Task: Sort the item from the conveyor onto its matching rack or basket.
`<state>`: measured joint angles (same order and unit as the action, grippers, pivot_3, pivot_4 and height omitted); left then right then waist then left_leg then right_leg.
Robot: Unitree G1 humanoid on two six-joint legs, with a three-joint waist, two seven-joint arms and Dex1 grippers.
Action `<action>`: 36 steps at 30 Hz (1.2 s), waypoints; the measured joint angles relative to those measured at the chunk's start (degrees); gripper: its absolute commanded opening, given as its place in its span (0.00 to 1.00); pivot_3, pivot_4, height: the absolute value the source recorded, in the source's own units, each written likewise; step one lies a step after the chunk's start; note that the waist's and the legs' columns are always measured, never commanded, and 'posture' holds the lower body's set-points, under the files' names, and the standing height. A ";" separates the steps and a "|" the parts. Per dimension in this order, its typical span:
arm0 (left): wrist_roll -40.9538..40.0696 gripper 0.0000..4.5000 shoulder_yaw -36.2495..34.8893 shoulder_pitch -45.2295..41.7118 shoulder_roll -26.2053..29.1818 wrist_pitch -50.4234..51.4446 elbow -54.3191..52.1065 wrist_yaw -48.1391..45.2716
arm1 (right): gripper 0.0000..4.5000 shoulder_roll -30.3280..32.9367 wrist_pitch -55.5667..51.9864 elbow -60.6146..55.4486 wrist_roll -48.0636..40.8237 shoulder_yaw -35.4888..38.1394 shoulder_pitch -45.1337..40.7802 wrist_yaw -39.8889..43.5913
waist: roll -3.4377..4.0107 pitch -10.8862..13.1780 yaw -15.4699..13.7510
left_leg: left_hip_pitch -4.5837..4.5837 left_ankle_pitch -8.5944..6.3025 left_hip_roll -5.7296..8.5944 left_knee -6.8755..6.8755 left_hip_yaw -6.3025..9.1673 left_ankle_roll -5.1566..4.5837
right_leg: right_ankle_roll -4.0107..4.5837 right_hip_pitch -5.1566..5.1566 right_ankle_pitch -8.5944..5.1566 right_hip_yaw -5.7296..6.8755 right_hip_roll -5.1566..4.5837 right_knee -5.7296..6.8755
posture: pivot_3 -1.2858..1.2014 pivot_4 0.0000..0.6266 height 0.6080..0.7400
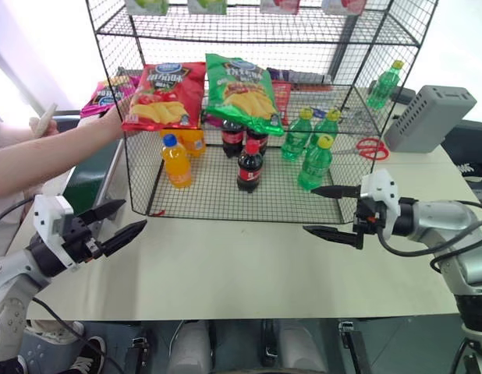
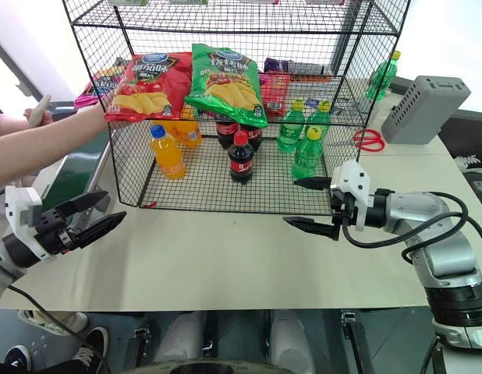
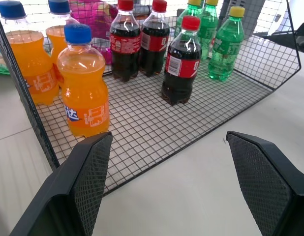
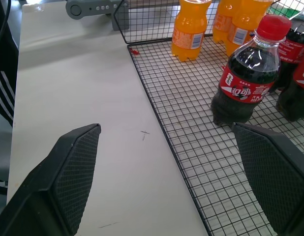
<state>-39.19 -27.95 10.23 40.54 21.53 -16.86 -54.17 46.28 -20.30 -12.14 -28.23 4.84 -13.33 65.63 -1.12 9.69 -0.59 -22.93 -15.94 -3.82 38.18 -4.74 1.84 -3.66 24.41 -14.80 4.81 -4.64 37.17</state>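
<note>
Now, head views: pink bag [image 1: 107,97] sits at the rack's [image 1: 249,117] left side, by a person's hand [image 1: 116,117], above the belt [image 1: 89,178]; well apart from both grippers.
Left gripper [image 1: 116,224]: jaws wide, empty, over the table [image 1: 249,265] near rack's front-left corner.
Right gripper [image 2: 313,204]: wide, empty, at rack's front-right.
Left wrist view: pink bag [image 3: 95,12] seen thru mesh behind orange bottles [image 3: 83,88]; cola bottles [image 3: 180,61] beside.
Right wrist view: cola [image 4: 245,78] on rack floor just ahead; pads [image 4: 76,172] far apart.
Handling (my guess): bag light, air-filled, crinkly, slippery film, chips fragile.
Hold: pinch flat top seam or edge, not the belly; gentle squeeze.
</note>
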 measured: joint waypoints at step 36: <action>44.56 0.88 -13.83 15.54 10.33 -53.75 21.55 12.76 | 0.99 -15.26 -9.21 -2.03 -5.05 -13.76 -11.12 -1.11 | 0.01 -0.02 0.20 | -0.06 -0.02 -0.05 -0.04 -0.11 -0.02 | 0.02 0.12 0.00 0.03 -0.06 0.00 | 0.52 0.24 1.00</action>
<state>5.37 -41.78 25.77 50.88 -32.22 4.69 -41.40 31.02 -29.52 -14.17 -33.28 -8.93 -24.45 64.52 -1.11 9.67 -0.39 -22.99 -15.95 -3.87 38.15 -4.85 1.82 -3.64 24.53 -14.80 4.83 -4.70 37.17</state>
